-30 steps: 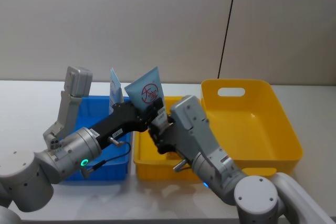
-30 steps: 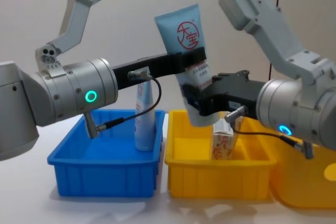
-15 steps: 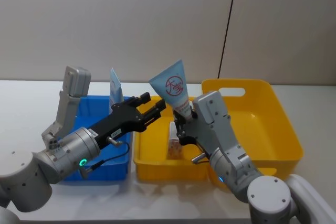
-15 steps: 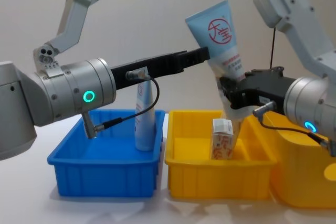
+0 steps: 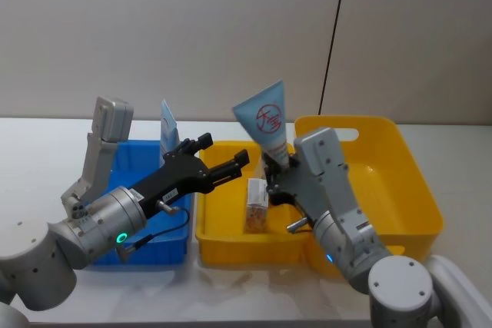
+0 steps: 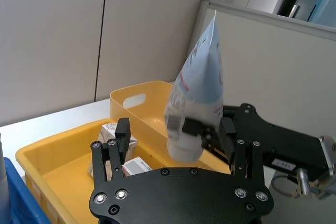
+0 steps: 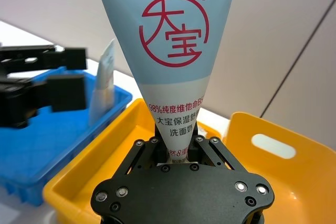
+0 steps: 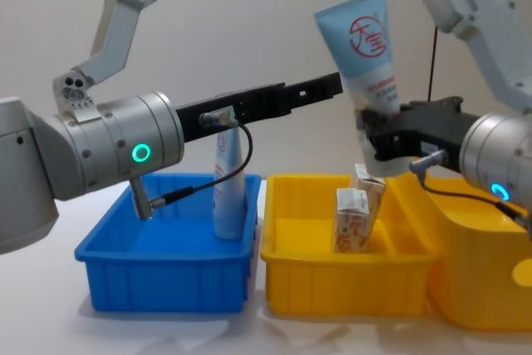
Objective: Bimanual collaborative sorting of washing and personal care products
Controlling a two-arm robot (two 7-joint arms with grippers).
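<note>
Our right pincer [image 5: 275,174] clamps the cap end of the red-logo tube [image 5: 264,122], holding it nearly upright above the small yellow bin [image 8: 349,282], where we see 2 cartons [image 8: 352,220]. Our left pincer [image 5: 224,150] hovers wide and empty near that tube, over the same bin's left part; 1 more tube [image 8: 226,184] stands in the blue bin [image 8: 166,278] beside it.
</note>
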